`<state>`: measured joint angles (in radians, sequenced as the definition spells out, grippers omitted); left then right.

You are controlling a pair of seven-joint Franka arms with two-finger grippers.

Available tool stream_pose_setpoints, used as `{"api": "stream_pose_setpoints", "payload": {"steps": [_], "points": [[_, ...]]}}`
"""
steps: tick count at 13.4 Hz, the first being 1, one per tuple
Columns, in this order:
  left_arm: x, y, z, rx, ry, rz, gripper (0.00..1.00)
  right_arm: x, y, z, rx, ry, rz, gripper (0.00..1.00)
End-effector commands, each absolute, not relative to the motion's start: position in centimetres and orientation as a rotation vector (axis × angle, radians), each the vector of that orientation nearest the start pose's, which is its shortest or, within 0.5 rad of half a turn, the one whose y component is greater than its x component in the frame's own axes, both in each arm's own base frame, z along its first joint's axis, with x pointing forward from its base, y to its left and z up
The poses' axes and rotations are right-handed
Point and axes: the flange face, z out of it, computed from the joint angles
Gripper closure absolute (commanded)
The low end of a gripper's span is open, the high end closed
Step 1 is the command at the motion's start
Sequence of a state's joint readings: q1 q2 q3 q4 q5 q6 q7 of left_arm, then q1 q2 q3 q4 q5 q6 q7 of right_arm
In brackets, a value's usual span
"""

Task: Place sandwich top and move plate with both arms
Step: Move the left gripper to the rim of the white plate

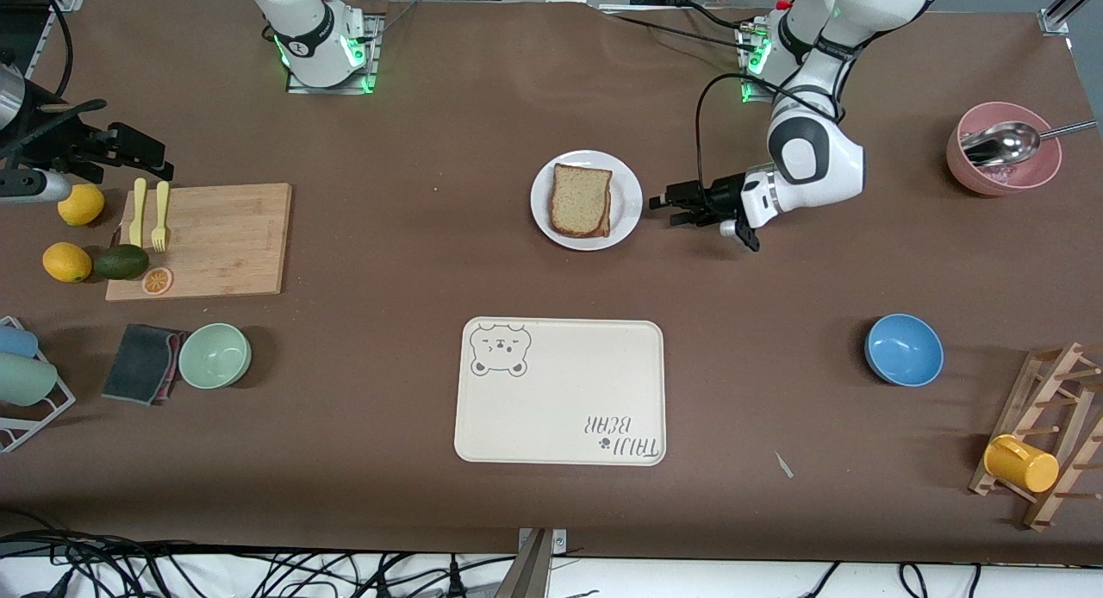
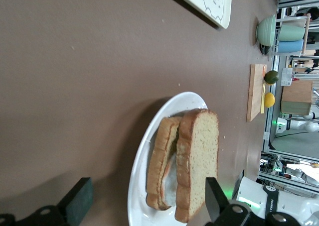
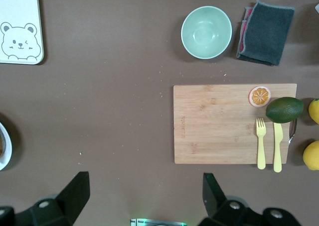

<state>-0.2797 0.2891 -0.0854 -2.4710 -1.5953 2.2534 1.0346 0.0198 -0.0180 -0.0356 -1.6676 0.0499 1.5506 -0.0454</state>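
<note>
At the upper left of the front picture, the right end effector [image 3: 142, 198] waits high over the tabletop [image 1: 414, 262], fingers apart, empty. At center, the sandwich top [image 1: 580, 198] lies on the lower slice on the plate [image 1: 627, 200]. Just beside the plate, the left end effector [image 1: 662, 208] hovers low, fingers apart.

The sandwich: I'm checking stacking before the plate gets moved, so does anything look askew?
Slightly. The sandwich top sits offset on the lower slice, whose edge shows beside it. Both rest on the plate.
</note>
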Motion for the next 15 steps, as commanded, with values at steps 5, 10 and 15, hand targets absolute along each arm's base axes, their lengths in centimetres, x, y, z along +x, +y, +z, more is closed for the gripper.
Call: {"api": "stream_pose_setpoints", "payload": {"steps": [5, 10, 15], "points": [[37.6, -20.9, 14.2, 2.152, 0.024, -0.101, 0.01, 54.4, -0.3, 59.6, -3.080, -0.066, 0.148, 0.00], [37.2, -21.3, 13.6, 2.157, 0.025, -0.121, 0.11, 54.3, 0.1, 59.7, -3.080, -0.073, 0.146, 0.00], [36.4, -22.5, 13.0, 2.155, 0.059, -0.128, 0.22, 54.3, 0.1, 59.8, -3.082, -0.075, 0.144, 0.00]]}}
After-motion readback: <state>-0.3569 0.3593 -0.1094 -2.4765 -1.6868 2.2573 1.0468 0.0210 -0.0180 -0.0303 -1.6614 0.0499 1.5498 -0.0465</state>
